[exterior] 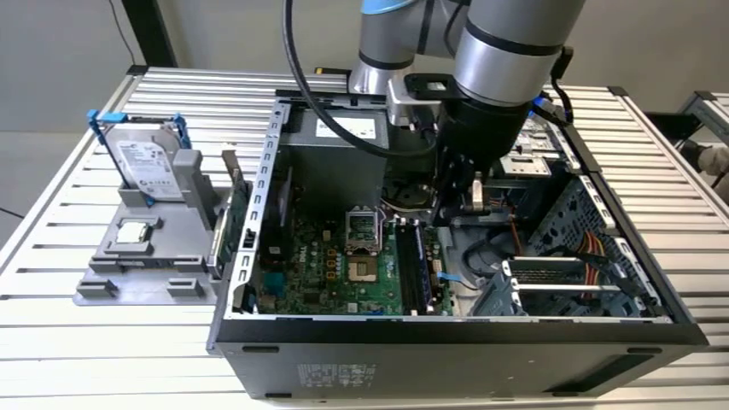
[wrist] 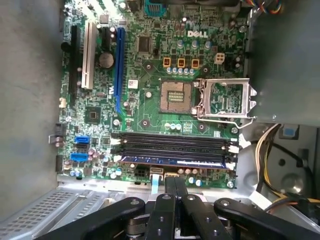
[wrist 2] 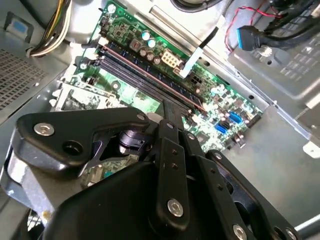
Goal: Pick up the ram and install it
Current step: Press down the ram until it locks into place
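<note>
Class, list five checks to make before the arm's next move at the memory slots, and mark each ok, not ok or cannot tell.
1. Ram lies along the slot nearest the gripper: ok.
2. Ram pressed fully home, end clips closed: cannot tell.
3. Gripper shut, holding nothing: ok.
4. Neighbouring slots bare: ok.
5. Gripper over the motherboard, inside the case: ok.

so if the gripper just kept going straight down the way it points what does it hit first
Most likely the ram already lying in the slots on the motherboard, just ahead of the gripper, though depth is hard to judge.
</note>
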Motion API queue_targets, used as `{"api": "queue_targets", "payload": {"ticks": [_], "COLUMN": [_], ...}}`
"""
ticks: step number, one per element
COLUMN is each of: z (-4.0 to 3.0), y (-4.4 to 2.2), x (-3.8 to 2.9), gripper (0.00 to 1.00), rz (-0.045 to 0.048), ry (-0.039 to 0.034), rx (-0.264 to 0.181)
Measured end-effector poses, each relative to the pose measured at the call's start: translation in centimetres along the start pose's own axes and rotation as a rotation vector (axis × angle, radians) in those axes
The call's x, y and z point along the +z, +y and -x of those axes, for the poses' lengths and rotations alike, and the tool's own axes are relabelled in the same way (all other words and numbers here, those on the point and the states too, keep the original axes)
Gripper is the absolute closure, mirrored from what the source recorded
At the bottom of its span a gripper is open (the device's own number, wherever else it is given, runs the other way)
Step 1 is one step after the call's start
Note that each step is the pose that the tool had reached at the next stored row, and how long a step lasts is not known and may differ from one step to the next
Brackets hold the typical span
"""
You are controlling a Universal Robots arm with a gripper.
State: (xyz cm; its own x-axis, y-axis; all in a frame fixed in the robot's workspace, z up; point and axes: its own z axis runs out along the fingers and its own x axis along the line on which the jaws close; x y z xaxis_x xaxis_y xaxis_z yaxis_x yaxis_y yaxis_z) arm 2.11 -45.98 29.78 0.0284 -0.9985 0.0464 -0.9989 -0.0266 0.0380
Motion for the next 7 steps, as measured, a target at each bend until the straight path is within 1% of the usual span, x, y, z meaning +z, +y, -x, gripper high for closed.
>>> {"api": "queue_targets", "payload": {"ticks": [7], "z": [0.0], "y": [0.0], "x": [-0.03], "gripper": [1.0], "rz": [-0.0003], "ry": [-0.0002], "rx": [0.0]}}
